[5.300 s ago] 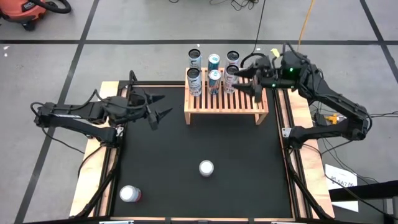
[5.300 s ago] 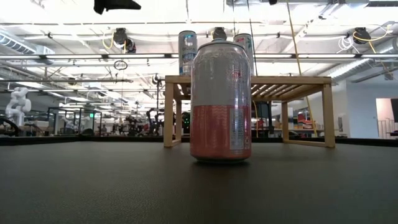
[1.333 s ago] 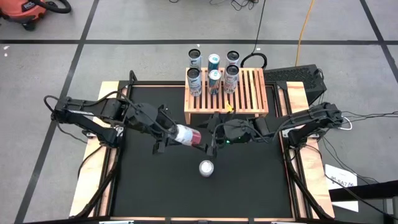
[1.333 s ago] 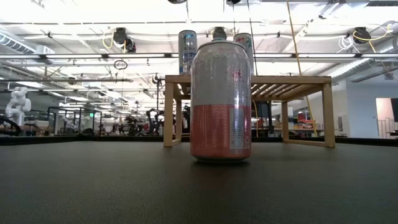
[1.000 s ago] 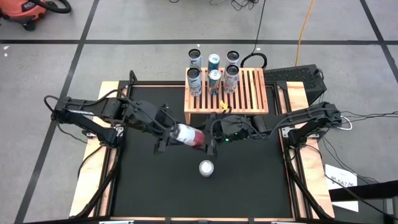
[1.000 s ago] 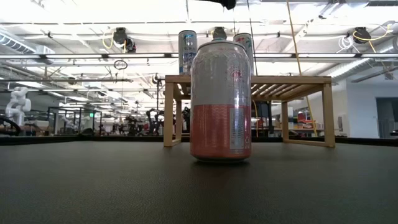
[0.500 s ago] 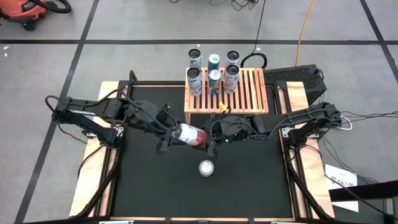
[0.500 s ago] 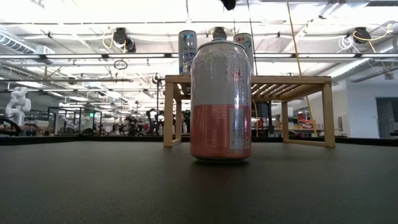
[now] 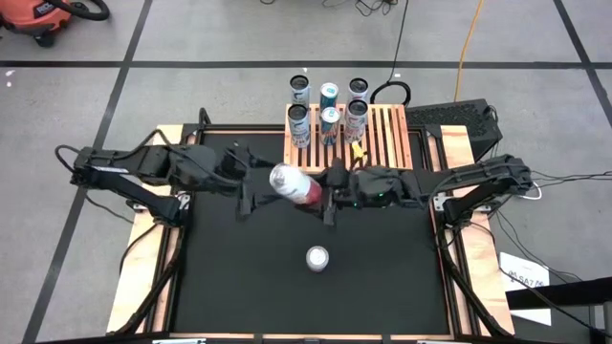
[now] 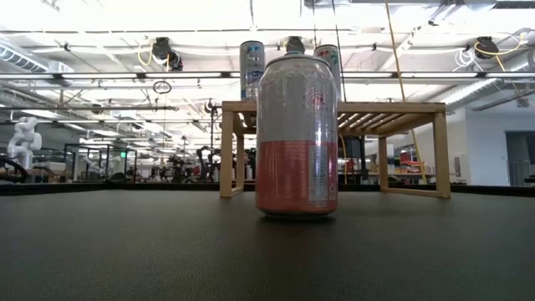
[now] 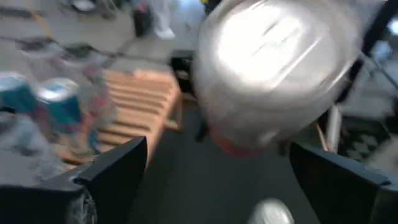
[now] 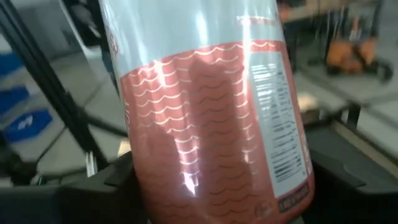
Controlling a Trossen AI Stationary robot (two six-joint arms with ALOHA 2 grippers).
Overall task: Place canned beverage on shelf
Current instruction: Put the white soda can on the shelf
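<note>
1. Shelf [image 9: 348,140], at the middle of the table's far edge: six cans [image 9: 328,107] already stand on the left part of its slats; the right part is bare
2. Red-and-silver can [image 9: 295,184], held tilted in the air over the black mat [image 9: 382,287], just before the shelf's front edge and between the two grippers
3. Right gripper [image 9: 329,196]: its fingers pinch the red lower half of the can, as the right wrist view confirms [image 12: 211,118]
4. Left gripper [image 9: 247,191]: fingers [image 11: 109,174] spread wide, standing clear of the can's silver end [image 11: 273,68]; judged a hand-over just completed
5. Second can [image 9: 317,258], upright near the mat's centre, untouched
6. Remaining, by judgement: carry the held can to the free slats, set it upright, then fetch the last can
</note>
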